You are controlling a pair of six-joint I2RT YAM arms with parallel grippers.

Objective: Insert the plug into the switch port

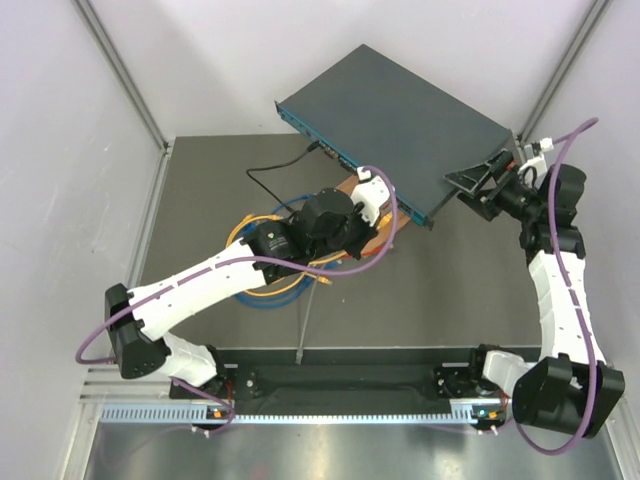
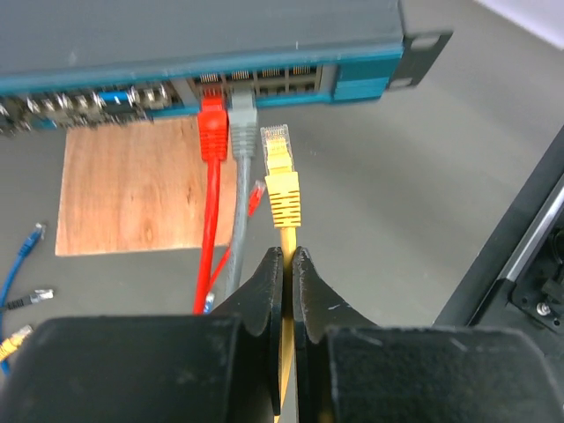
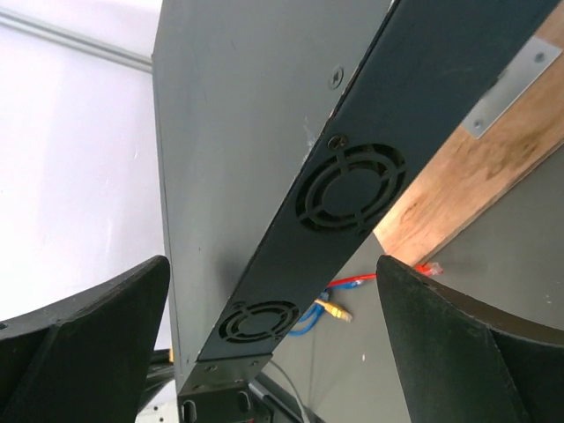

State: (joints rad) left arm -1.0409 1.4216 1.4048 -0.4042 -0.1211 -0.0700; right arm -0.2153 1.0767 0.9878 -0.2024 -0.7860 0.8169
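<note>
The switch (image 1: 400,115) lies at the back of the table, its port row (image 2: 264,79) facing my left gripper. A red plug (image 2: 211,128) and a grey plug (image 2: 242,132) sit in neighbouring ports. The yellow plug (image 2: 280,172) points at the port row just right of the grey one, its tip a little short of the face. My left gripper (image 2: 288,256) is shut on the yellow cable right behind that plug. My right gripper (image 3: 273,291) is open, its fingers (image 3: 467,352) standing apart on either side of the switch's fan-vented end (image 3: 352,185).
A brown wooden board (image 2: 141,185) lies under the switch's front. Loose blue, yellow and orange cables (image 1: 270,285) coil on the table under the left arm. A black cable (image 1: 275,165) runs into the switch's left end. Frame posts stand at the back corners.
</note>
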